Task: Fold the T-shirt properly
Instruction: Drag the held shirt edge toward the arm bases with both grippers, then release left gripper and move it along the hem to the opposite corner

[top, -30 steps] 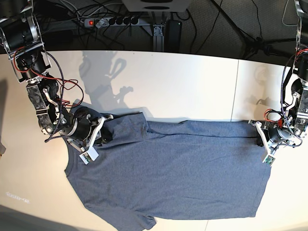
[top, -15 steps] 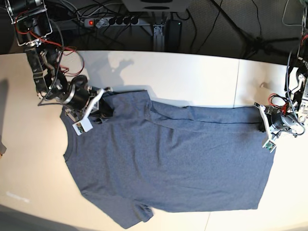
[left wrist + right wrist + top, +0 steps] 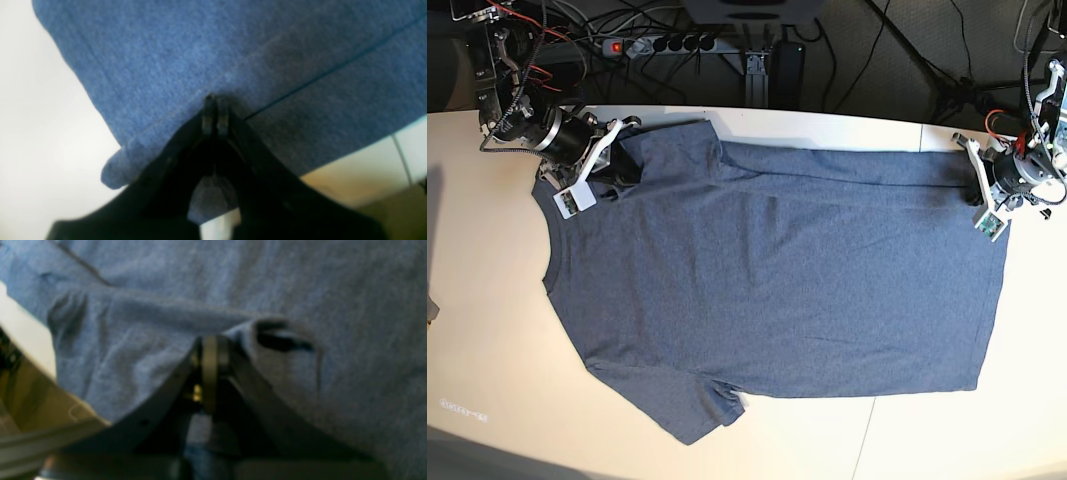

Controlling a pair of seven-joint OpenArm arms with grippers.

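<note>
Base view shows the T-shirt (image 3: 767, 290) spread nearly flat across the white table (image 3: 487, 330), its neck opening at 9 o'clock, its hem at 3 o'clock, and one short sleeve folded partly under at 7 o'clock. At 10 o'clock the right gripper (image 3: 619, 160) pinches the shoulder fabric beside the other sleeve; the right wrist view shows its jaws clamped tight on a bunched ridge of cloth (image 3: 213, 350). At 2 o'clock the left gripper (image 3: 976, 190) grips the top hem corner, and the left wrist view shows its jaws pressed together on the stitched hem (image 3: 213, 113). A power strip (image 3: 662, 43) lies behind the table at 12 o'clock.
</note>
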